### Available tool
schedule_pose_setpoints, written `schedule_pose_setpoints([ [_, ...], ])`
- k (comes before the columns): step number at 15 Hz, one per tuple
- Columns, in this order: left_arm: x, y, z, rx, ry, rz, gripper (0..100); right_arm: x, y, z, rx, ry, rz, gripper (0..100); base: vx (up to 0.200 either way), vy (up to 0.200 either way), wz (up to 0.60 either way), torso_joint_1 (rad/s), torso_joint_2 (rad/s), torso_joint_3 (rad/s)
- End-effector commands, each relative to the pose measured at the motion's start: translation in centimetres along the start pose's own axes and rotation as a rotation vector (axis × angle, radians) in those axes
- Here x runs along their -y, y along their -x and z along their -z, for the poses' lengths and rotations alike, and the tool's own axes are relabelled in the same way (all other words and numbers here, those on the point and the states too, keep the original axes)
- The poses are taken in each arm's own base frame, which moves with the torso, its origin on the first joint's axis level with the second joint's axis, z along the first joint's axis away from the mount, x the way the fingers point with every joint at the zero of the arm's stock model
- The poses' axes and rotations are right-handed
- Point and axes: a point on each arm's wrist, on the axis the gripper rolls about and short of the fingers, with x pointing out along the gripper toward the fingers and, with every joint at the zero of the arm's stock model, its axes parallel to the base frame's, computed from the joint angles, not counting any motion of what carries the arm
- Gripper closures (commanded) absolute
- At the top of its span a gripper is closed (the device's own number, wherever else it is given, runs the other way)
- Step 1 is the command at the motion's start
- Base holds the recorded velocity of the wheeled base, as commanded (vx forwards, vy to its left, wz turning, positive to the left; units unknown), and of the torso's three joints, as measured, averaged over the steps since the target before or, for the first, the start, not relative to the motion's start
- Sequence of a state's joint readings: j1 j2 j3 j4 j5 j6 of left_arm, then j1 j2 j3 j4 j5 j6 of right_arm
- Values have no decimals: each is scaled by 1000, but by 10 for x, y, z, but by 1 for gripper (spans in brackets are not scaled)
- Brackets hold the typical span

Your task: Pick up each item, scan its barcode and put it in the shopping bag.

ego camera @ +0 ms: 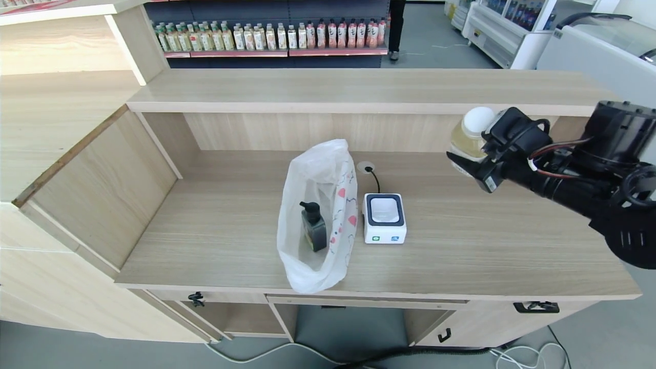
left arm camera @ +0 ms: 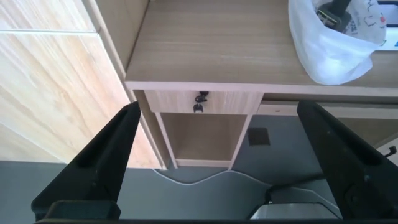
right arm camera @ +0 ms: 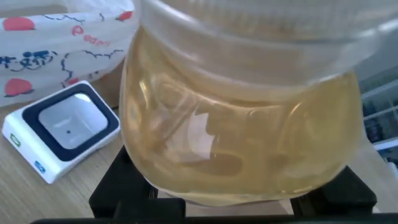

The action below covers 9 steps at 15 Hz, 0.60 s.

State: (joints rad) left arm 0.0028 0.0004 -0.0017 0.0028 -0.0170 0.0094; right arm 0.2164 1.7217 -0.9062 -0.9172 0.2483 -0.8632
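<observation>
While the left gripper (left arm camera: 217,124) is held up in front of the bench's (ego camera: 487,246) front left corner, fingers apart, the right gripper (ego camera: 474,154) has its fingers clamped on a white-capped bottle (ego camera: 466,141) of pale yellow liquid, raised above the bench's right rear. Full, it is probably heavy, rigid and slippery; hold it around the body. The shopping bag (ego camera: 293,225) stands mid-bench, scanner (ego camera: 384,218) just beside.

Pale wood-grain worktop (ego camera: 461,246), walled at the back and along the left side, with a raised ledge (ego camera: 359,89) above the back wall. Near the middle, a white plastic shopping bag (ego camera: 294,246), mouth open, printed with red hearts. Just beside it to the right, a white barcode scanner (ego camera: 384,218), window facing up (black cable (ego camera: 375,182) running back to a round grommet (ego camera: 366,167) in the surface).
</observation>
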Motion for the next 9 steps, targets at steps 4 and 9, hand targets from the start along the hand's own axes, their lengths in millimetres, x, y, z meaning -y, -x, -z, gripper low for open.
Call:
schedule_pose_setpoints([
  [4, 0, 0, 0, 1, 0, 0, 0, -26, -19, 32, 56, -59, -190, 100, 0, 50, 0, 1, 2, 1],
  [9, 0, 0, 0, 1, 2, 0, 0, -39, -35, 71, 127, -42, -193, 100, 0, 0, 0, 0, 0, 0],
])
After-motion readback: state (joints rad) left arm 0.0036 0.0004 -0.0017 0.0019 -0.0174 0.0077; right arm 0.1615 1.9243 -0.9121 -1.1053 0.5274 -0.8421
